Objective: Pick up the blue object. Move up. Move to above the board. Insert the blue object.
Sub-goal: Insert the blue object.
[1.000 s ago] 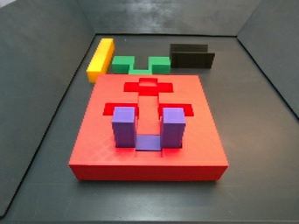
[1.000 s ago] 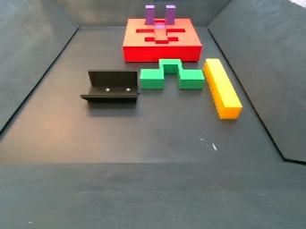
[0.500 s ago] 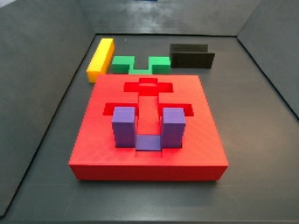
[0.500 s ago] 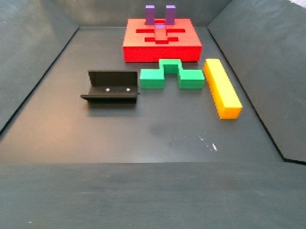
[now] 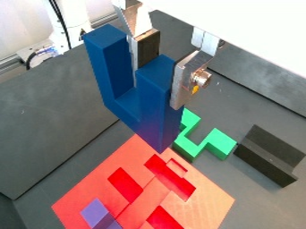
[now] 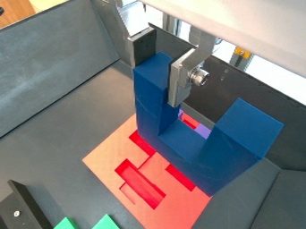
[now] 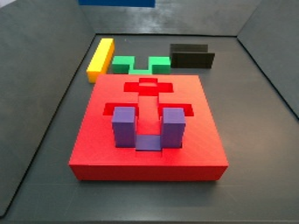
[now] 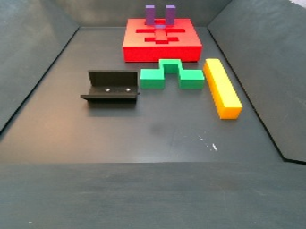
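The claw (image 5: 162,49) is clamped on the blue object (image 5: 138,89), prongs pointing up past the silver fingers (image 5: 189,79); both wrist views show it hanging in the air over the board (image 6: 114,152), not touching it. A second ago a side view showed nothing at its 12 o'clock edge; now a bluish strip (image 7: 117,3) has entered there, probably the carried piece arriving. So the lift looks done and the carry-over nearly so. The purple block (image 7: 142,127) already fills the slot at the board's 6 o'clock end; the empty red cut-outs (image 5: 153,183) lie under the load; lowering and alignment remain.
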Controlling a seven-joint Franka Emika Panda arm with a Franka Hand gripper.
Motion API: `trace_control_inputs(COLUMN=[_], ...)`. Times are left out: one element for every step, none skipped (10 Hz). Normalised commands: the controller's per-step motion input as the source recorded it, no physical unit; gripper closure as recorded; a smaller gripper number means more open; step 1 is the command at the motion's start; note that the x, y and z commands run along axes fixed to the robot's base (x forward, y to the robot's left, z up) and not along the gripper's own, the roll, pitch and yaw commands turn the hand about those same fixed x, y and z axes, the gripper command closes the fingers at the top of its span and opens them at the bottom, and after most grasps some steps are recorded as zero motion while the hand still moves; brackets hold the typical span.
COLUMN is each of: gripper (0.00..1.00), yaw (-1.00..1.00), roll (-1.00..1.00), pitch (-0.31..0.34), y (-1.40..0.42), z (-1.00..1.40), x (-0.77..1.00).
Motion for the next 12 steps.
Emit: trace_control_inputs(gripper=[1.00,1.00,1.00,1.00,1.00,1.00,1.00,1.00,1.00,1.00,1.00,1.00], yaw=[0.00,0.00,0.00,0.00,0.00,0.00,0.00,0.00,0.00,0.00,0.00,0.00], roll=[0.00,0.00,0.00,0.00,0.00,0.00,0.00,0.00,0.00,0.00,0.00,-0.01], pitch=[0.000,0.000,0.000,0.000,0.000,0.000,0.000,0.000,0.000,0.000,0.001,-0.020], y=[0.00,0.00,0.00,0.00,0.00,0.00,0.00,0.00,0.00,0.00,0.10,0.29], z=[-0.05,-0.07,-0.08,-0.07,-0.06,-0.04,-0.06,-0.07,-0.07,-0.02,-0.01,-0.33], x=[-0.10,-0.15,-0.18,-0.15,-0.13,-0.12,-0.15,-0.16,-0.16,-0.11,0.00,0.58])
